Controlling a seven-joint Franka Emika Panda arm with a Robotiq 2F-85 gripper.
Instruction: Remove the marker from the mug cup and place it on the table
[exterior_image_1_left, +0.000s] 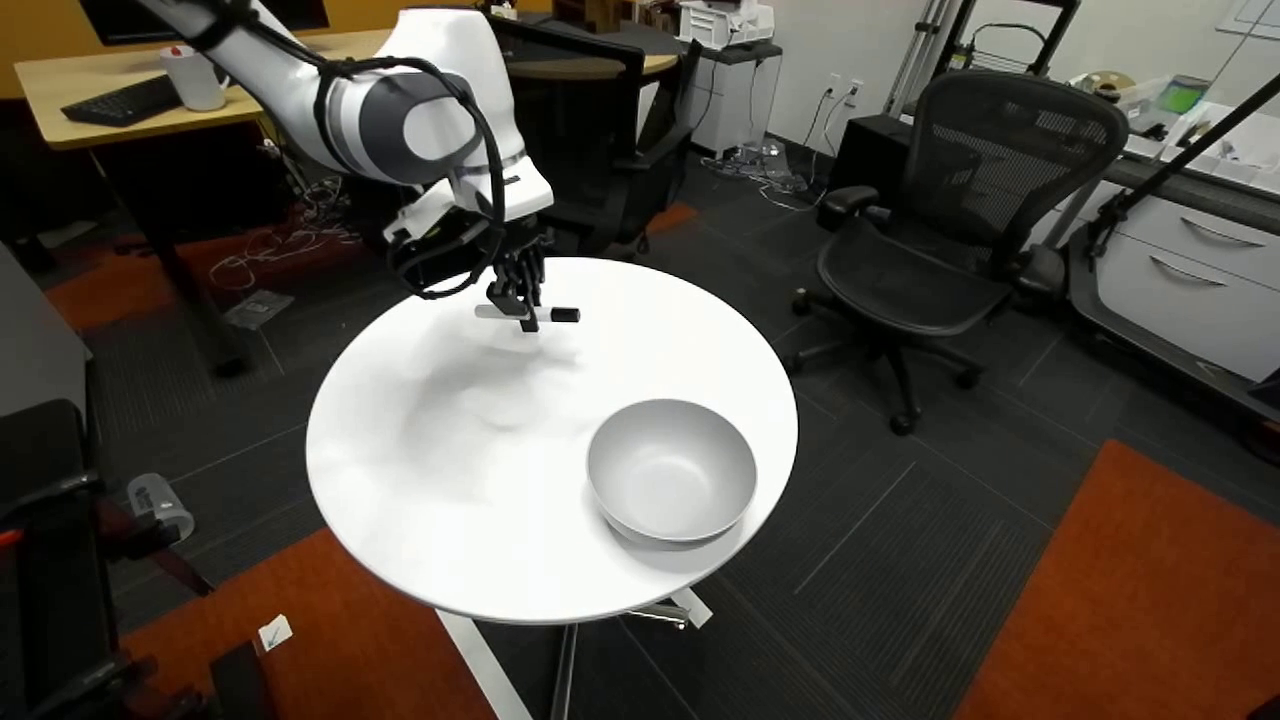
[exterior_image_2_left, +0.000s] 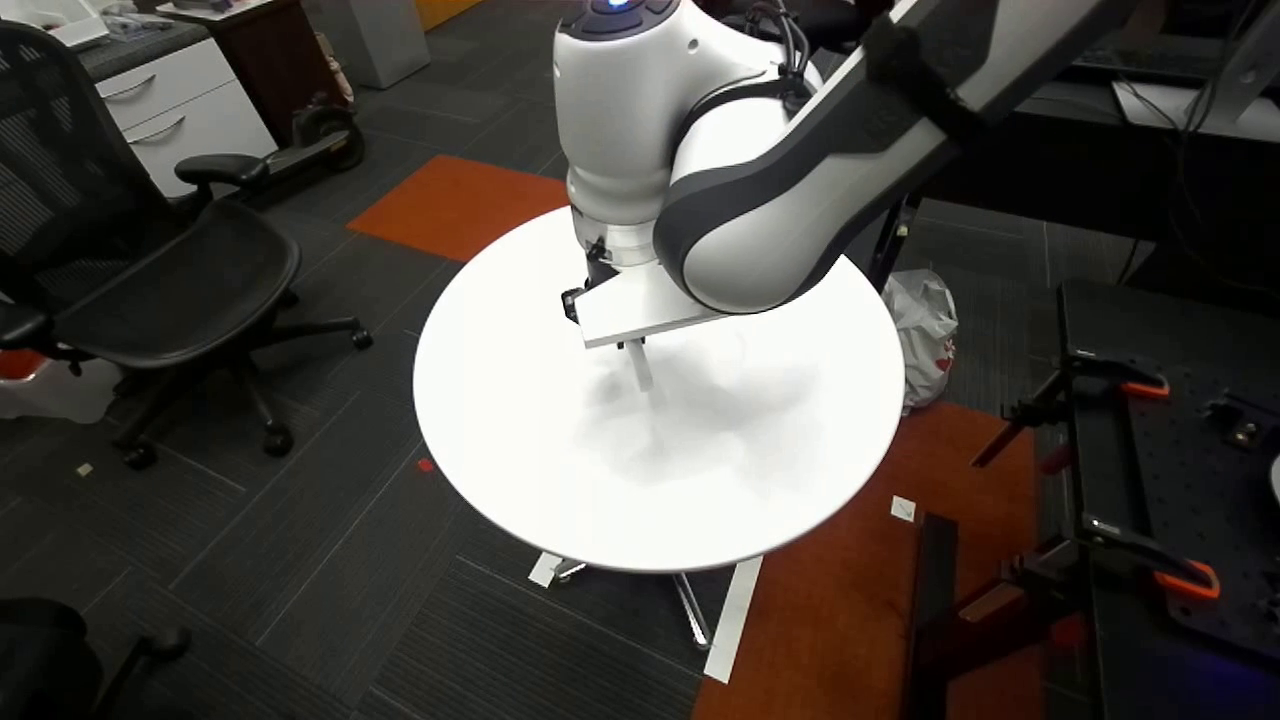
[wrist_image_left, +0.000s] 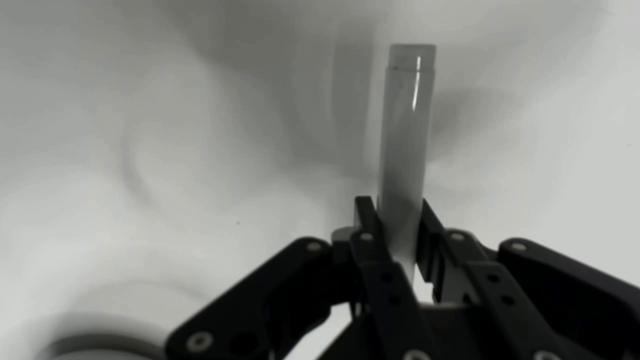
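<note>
The marker (exterior_image_1_left: 492, 311), with a light grey-white body and a black end, is held level a little above the table (exterior_image_1_left: 430, 520). My gripper (exterior_image_1_left: 527, 316) is shut on it near its middle. In the wrist view my gripper (wrist_image_left: 395, 207) has a finger against each side of the marker (wrist_image_left: 406, 135), whose pale body points away from me. The marker's pale end (exterior_image_2_left: 638, 365) shows below the arm in an exterior view, over the white table (exterior_image_2_left: 540, 470). The mug cup, a wide grey bowl, stands upright on the table, apart from the gripper. Nothing shows inside it.
A black mesh office chair (exterior_image_1_left: 960, 220) stands beside the table and also shows in an exterior view (exterior_image_2_left: 160, 270). A light-wood desk (exterior_image_1_left: 60, 90) is behind the arm. A black workbench (exterior_image_2_left: 1180, 480) with orange-tipped clamps stands nearby. The arm (exterior_image_2_left: 720, 200) hides part of the table.
</note>
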